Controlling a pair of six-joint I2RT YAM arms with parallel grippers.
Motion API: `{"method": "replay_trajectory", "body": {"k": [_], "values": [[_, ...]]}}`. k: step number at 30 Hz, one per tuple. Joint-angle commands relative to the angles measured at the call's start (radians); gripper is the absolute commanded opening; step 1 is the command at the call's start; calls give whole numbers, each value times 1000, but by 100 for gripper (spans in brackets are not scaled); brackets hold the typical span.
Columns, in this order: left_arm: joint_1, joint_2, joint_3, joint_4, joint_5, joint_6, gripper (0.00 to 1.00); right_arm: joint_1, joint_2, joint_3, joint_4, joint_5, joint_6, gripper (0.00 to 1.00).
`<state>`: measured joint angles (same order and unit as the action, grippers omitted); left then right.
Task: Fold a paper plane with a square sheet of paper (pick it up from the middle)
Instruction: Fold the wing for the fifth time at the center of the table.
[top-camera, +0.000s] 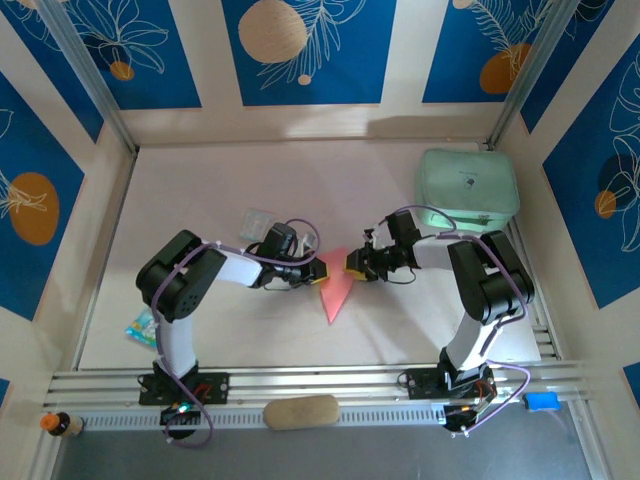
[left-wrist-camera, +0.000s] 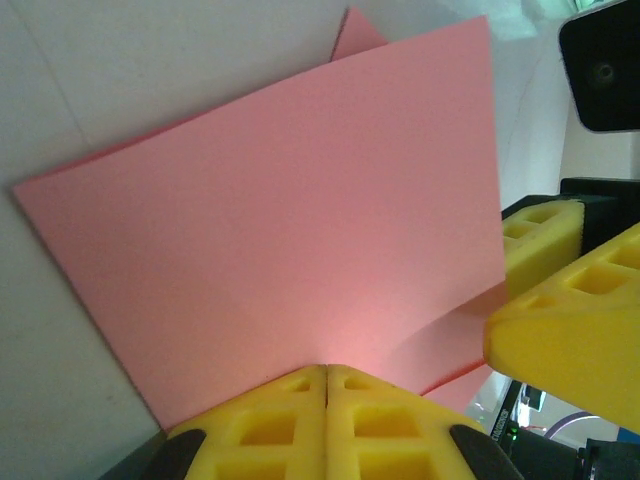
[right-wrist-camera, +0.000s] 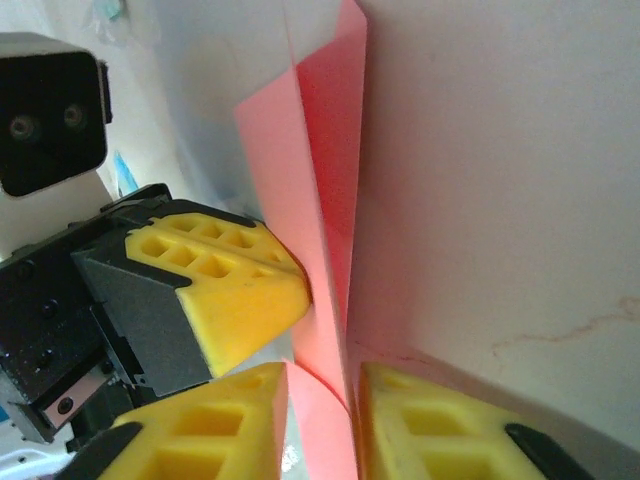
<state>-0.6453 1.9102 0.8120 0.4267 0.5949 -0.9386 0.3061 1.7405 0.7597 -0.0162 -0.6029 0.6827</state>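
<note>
The salmon-pink sheet of paper (top-camera: 337, 290) is folded into a narrow pointed wedge, like a paper plane, and hangs between both arms at mid-table, tip toward the near edge. My left gripper (top-camera: 318, 272) is shut on its left edge; in the left wrist view the paper (left-wrist-camera: 280, 200) fans out from the closed yellow pads (left-wrist-camera: 326, 368). My right gripper (top-camera: 352, 263) reaches in from the right. In the right wrist view its jaws (right-wrist-camera: 322, 385) stand slightly apart, with the paper's folded layers (right-wrist-camera: 320, 180) between them. The left gripper's yellow finger (right-wrist-camera: 230, 290) presses the paper there.
A mint-green case (top-camera: 468, 185) sits at the back right. A clear plastic packet (top-camera: 258, 222) lies behind the left arm and a small blue-green packet (top-camera: 140, 326) at the left edge. A tan oblong pad (top-camera: 300, 411) rests on the front rail.
</note>
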Motion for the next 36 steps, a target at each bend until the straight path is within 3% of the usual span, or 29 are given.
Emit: {"method": "replay_trajectory", "body": {"k": [1,7,14,25,36], "values": [[-6,-26,-33,-43,11,-4,4,-4,5,17,-28,-14,-11,19],[1,-76,-34,-48,-4,-4,9,-4,-25,-17,-17,3,18,8],[1,-140,-28,-76,-21,-3,20,-2,-84,-92,50,43,136,5],[-1,-156,-22,-42,-37,-53,17,40,-179,-167,88,175,320,4],[-5,-86,-32,-26,-48,-72,9,77,-187,-192,106,206,364,4]]}}
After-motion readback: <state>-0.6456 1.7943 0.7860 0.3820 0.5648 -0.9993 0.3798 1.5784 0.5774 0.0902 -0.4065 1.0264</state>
